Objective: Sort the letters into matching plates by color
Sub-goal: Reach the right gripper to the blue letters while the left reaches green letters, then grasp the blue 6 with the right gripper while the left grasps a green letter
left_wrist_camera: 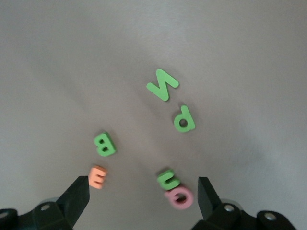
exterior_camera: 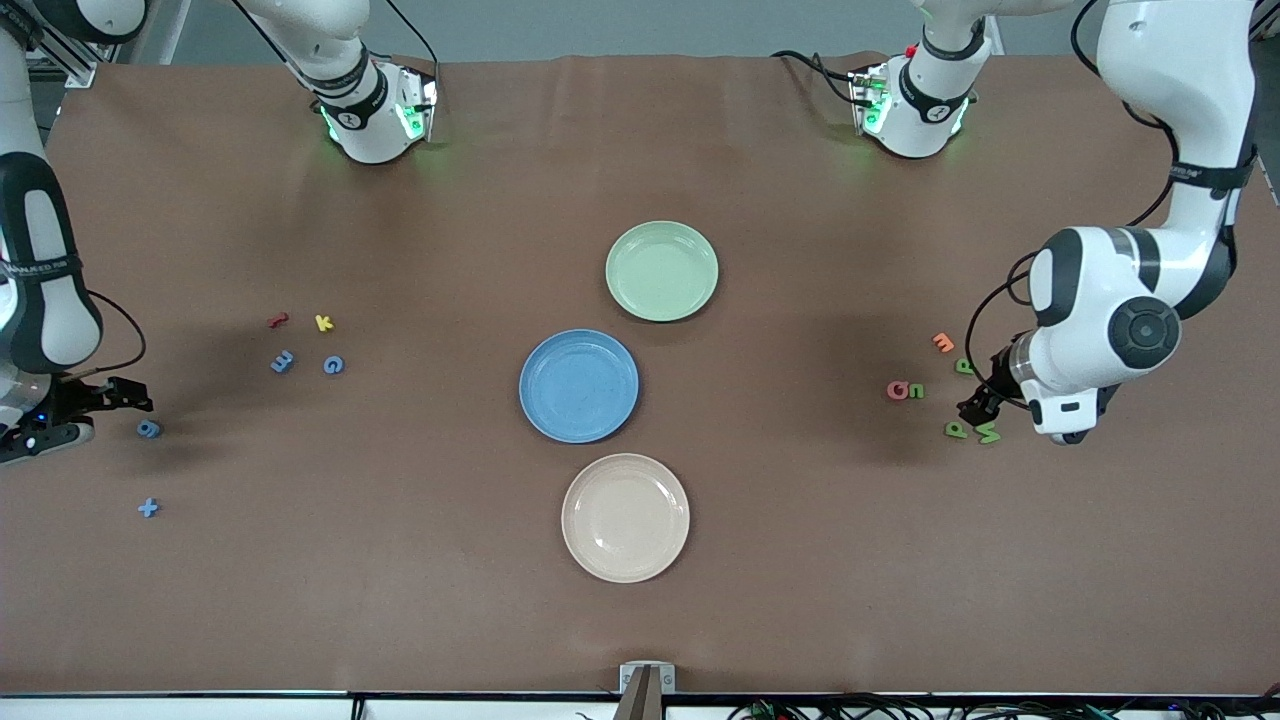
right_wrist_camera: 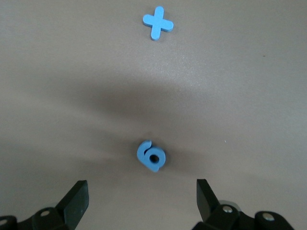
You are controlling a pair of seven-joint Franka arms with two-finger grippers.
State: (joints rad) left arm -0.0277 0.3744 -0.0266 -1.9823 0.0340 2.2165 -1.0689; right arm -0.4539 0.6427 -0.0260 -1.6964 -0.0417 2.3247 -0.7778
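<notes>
The blue plate [exterior_camera: 578,386] sits mid-table, and the pale green plate [exterior_camera: 662,271] lies farther from the front camera. Blue letters lie toward the right arm's end: a 9 [exterior_camera: 148,429] [right_wrist_camera: 152,156], a plus [exterior_camera: 148,508] [right_wrist_camera: 158,22], a G [exterior_camera: 333,365] and one more [exterior_camera: 282,361]. My right gripper [exterior_camera: 118,398] [right_wrist_camera: 141,203] hangs open beside the 9, holding nothing. Green letters lie toward the left arm's end: W [left_wrist_camera: 162,85], P [left_wrist_camera: 184,120], B [left_wrist_camera: 104,144] and U [left_wrist_camera: 168,179]. My left gripper [exterior_camera: 975,405] [left_wrist_camera: 144,196] hovers open over them, empty.
A beige plate [exterior_camera: 625,517] lies nearer the front camera than the blue plate. A red letter [exterior_camera: 278,320] and a yellow K [exterior_camera: 323,322] lie by the blue letters. An orange E [left_wrist_camera: 97,177] and a pink G [left_wrist_camera: 180,197] lie among the green ones.
</notes>
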